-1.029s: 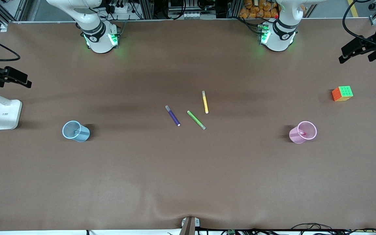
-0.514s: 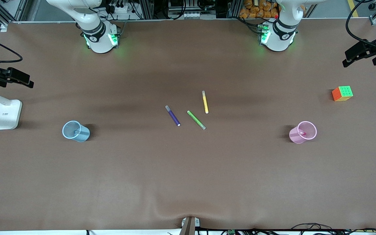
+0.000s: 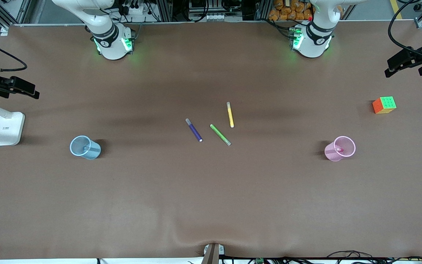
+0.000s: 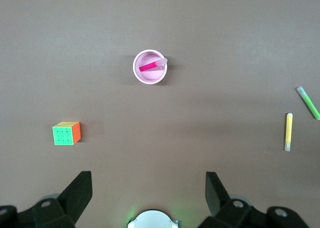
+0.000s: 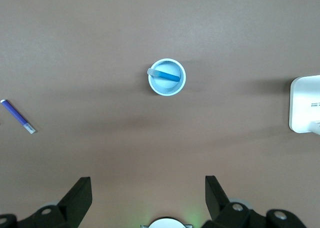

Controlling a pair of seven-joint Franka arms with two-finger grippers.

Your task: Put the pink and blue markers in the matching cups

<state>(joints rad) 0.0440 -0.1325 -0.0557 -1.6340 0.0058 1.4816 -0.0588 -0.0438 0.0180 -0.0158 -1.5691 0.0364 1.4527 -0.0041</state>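
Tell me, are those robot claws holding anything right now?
Nothing is held. The left gripper and the right gripper both hang open and empty, high over the table.

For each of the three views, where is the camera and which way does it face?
Front view: high across the table, facing both arm bases; sees round blue mesh cup and pink mesh cup.
Left wrist view: looks straight down on the pink cup holding the pink marker; open left tool shows.
Right wrist view: straight down on the blue cup holding the blue marker; open right tool shows.
Shared: both cups.
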